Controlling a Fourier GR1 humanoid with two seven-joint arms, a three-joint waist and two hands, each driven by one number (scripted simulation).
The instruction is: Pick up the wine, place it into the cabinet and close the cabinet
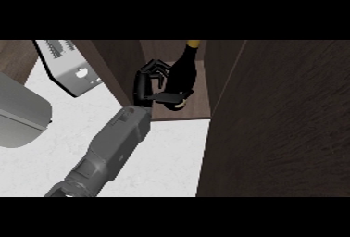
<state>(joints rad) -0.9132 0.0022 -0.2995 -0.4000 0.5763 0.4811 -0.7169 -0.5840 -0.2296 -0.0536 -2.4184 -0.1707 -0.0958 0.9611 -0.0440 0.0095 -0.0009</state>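
The wine bottle (184, 69) is dark with a yellow-topped neck pointing away from me. It sits inside the open cabinet (171, 113), on its brown shelf between the two side walls. My left hand (145, 85) reaches in from the lower left and is shut on the bottle: the thumb lies across the bottle's lower end and the curled fingers are against its left side. The bottle's base is partly hidden by the thumb. My right hand shows nowhere.
The cabinet's dark door (287, 120) stands open and fills the right side. A grey metal appliance (71, 69) stands left of the cabinet, and a rounded grey object (21, 115) sits at the left edge. White counter (164, 157) lies below the shelf.
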